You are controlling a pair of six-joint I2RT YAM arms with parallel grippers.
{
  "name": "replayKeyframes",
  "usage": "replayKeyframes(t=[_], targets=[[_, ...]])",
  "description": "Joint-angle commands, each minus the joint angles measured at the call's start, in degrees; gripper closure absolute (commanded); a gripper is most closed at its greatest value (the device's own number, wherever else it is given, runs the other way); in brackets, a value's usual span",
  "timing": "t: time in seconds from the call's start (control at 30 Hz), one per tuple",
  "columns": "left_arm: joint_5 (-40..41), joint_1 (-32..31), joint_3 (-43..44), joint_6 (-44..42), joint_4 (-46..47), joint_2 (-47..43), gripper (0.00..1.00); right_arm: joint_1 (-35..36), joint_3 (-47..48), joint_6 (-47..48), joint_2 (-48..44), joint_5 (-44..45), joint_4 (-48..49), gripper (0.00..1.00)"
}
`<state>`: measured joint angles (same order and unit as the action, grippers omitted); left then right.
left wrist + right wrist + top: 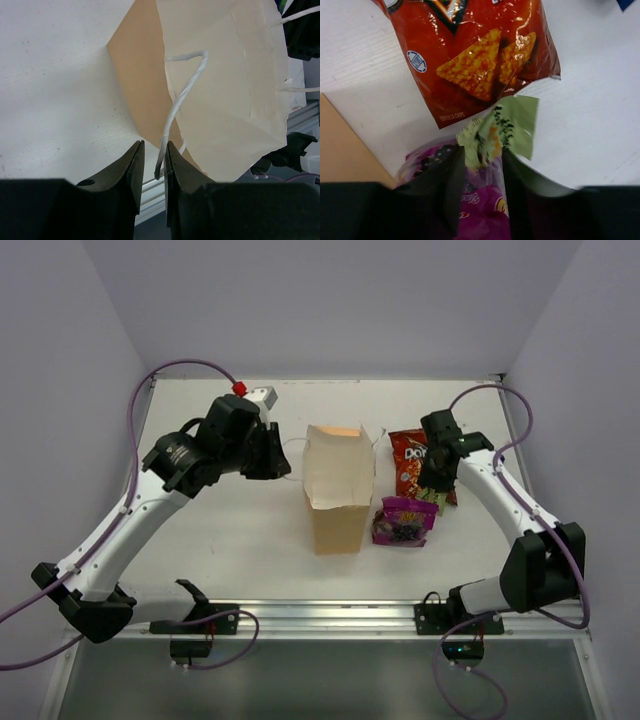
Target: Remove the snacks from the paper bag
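A tan paper bag [338, 502] stands upright with its mouth open at the middle of a white table [230, 530], between two robot arms. The left gripper [154, 150] hangs at the bag's left side, level with the rim. In the left wrist view its two dark fingers [131, 167] stand a narrow gap apart, released. The loop of a white cord handle [186, 92] runs between them against one inner face, and the gap looks wider than the cord. Three snacks lie outside the bag on its right. A red-orange chip bag [408, 455] lies flat toward the back of the table. A purple packet [400, 523] sits nearer the arms and just beside the bag's right wall. A pale green packet [509, 125] with dark print overlaps the chip bag's lower corner. The right gripper [482, 160] is down over this small heap. Its fingers [451, 172] flank the near end of the green packet, with the purple one beneath them. Whether they are pressing on the green packet or merely standing either side of it cannot be told from the wrist view. From above, nothing can be made out inside the bag.
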<state>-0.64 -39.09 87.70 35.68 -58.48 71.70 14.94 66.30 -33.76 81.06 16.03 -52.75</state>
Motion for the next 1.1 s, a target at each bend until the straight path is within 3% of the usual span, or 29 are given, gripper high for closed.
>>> replayKeyframes(t=[0.0,0.07,0.17,0.5,0.6,0.67,0.8,0.87,1.07], targets=[[-0.41,-0.11,3.26,-1.93,-1.2,0.89,0.72,-0.09,-0.21,-1.05,0.85,-1.35,3.62,0.54],[-0.41,-0.11,3.62,-2.19,-1.11,1.07,0.64,-0.09,-0.39,-0.7,0.77,-1.35,3.53,0.31],[-0.5,-0.11,3.44,-2.46,-0.94,1.16,0.58,0.0,-0.04,-0.34,0.42,-0.3,2.75,0.19],[-0.5,-0.11,3.97,-3.78,0.38,0.11,0.37,2.1,4.52,1.59,-8.36,-1.97,-1.3,0.1],[-0.58,-0.11,4.14,-4.04,0.21,-0.07,0.34,7.71,10.04,4.57,-13.54,-5.82,-2.09,0.06],[-0.58,-0.11,4.49,-4.04,-0.06,0.19,0.32,10.27,13.57,7.56,-15.31,-13.36,-2.88,0.05],[-0.85,-0.11,4.15,-3.78,0.38,0.28,0.32,16.59,22.01,6.25,-13.91,-21.12,-7.88,0.1],[-1.2,-0.11,4.14,-3.69,0.38,0.19,0.32,20.28,23.69,4.59,-13.91,-17.1,-11.05,0.12],[-1.03,-0.2,2.83,-2.99,0.56,-1.91,0.32,30.66,24.93,2.56,-14.7,-16.21,-14.04,0.16]])
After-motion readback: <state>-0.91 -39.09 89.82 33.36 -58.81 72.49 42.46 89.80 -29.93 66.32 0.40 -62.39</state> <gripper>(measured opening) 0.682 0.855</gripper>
